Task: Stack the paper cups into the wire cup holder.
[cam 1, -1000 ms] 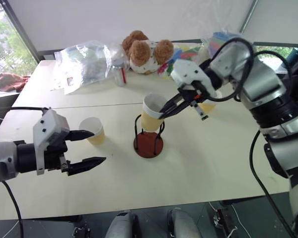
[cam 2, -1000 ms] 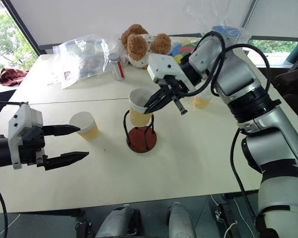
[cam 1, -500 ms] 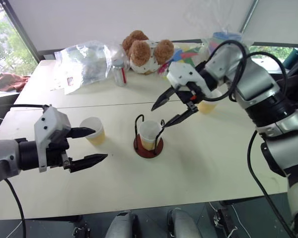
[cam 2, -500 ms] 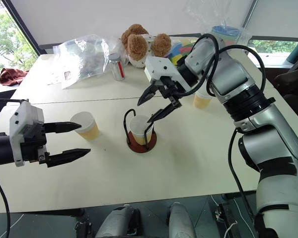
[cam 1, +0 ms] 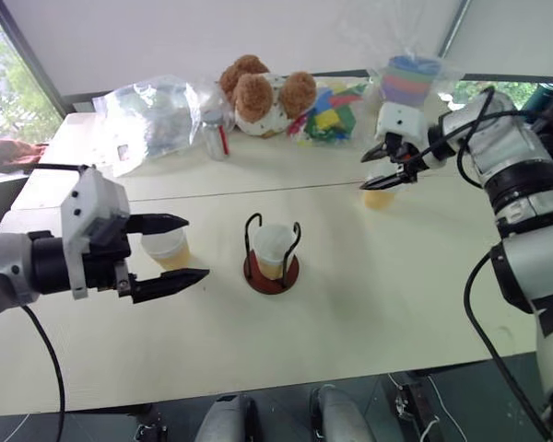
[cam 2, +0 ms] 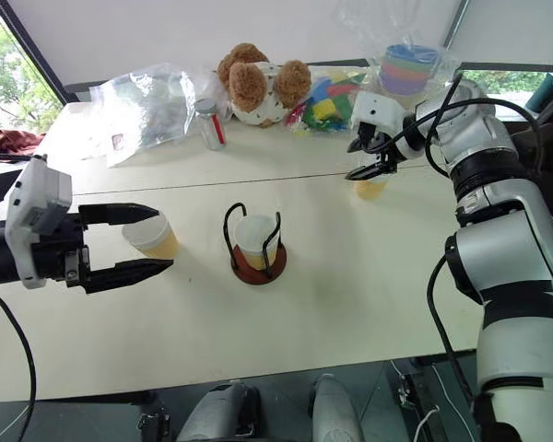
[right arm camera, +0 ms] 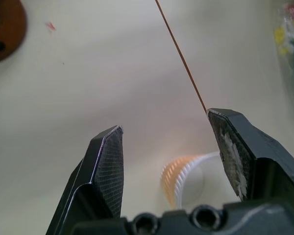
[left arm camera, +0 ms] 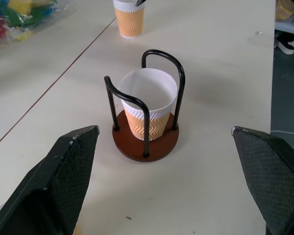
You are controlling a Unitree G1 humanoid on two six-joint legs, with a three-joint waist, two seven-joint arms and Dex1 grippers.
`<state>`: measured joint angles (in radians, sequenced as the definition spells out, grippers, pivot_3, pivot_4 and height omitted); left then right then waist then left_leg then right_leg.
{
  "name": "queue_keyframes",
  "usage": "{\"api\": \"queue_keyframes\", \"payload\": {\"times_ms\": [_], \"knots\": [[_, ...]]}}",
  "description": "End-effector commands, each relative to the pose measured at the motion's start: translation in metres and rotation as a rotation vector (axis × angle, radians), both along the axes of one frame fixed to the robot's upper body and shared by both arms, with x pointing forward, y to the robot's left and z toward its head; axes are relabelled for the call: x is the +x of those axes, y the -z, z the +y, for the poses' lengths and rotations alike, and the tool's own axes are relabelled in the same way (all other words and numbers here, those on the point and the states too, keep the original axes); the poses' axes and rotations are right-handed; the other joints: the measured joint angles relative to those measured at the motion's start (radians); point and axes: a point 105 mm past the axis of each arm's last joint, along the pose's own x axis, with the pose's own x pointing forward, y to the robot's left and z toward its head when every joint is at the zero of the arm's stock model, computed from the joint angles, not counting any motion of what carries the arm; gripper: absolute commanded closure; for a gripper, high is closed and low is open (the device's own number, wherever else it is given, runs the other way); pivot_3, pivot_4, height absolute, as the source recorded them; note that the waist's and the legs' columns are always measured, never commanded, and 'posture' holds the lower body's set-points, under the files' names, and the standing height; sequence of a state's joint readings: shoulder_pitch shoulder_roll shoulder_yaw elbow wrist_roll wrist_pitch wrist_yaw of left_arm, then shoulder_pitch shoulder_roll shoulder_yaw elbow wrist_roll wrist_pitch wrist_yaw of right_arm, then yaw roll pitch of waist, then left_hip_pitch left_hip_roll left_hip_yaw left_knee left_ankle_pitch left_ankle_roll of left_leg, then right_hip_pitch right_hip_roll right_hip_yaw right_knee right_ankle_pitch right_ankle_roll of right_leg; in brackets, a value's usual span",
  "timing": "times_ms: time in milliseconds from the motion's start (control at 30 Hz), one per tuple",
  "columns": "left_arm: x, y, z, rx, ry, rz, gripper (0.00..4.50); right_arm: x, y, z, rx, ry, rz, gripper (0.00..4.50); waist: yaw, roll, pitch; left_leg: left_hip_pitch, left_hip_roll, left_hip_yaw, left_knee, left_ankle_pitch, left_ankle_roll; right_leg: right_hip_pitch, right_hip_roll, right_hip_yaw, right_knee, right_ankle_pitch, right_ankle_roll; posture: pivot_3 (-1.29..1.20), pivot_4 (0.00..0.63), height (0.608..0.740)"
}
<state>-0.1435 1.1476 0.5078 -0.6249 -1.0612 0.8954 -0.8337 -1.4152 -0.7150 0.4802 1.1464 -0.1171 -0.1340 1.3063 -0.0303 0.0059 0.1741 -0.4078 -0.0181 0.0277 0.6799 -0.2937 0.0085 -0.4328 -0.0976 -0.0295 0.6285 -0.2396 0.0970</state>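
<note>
One paper cup stands upright inside the wire cup holder at the centre of the head views, its base on the dark red disc and the black loops rising on either side to keep it from tipping. That placement makes it the bottom of the stack.

A second cup stands on the table at middle left. The left gripper has its jaws spread wide with that cup below them, not between them, one finger above the rim and one below in the picture; neither finger touches the cup. The gripper waits open above the table.

The third cup stands at upper right, near the wrapped stack of pastel bowls. The right gripper hovers just above it, tilted down, fingers parted and empty. In the right wrist view the cup's rim lies low between the two fingers, which fits an approach for a grasp by the rim.
</note>
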Motion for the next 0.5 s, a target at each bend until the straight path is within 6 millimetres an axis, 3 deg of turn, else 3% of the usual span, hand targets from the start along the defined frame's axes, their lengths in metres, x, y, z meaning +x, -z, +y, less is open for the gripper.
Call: {"api": "queue_keyframes", "payload": {"times_ms": [33,500], "knots": [[0.008,-0.001,0.007,0.008,-0.019,-0.029,0.0,0.003,-0.004,-0.001,0.008,0.013,-0.041,1.54,-0.006,0.0,0.0,0.0,0.0,0.0,0.0,0.0,0.0,0.0,0.0,0.0,0.0,0.0,0.0,0.0,0.15,0.74],[0.014,0.008,0.005,0.009,-0.003,-0.019,0.0,0.007,0.015,-0.028,-0.036,0.134,-0.047,1.54,-0.011,0.0,0.0,0.0,0.0,0.0,0.001,0.0,0.0,0.001,0.0,0.001,0.001,0.0,0.0,0.0,0.15,0.74]]}}
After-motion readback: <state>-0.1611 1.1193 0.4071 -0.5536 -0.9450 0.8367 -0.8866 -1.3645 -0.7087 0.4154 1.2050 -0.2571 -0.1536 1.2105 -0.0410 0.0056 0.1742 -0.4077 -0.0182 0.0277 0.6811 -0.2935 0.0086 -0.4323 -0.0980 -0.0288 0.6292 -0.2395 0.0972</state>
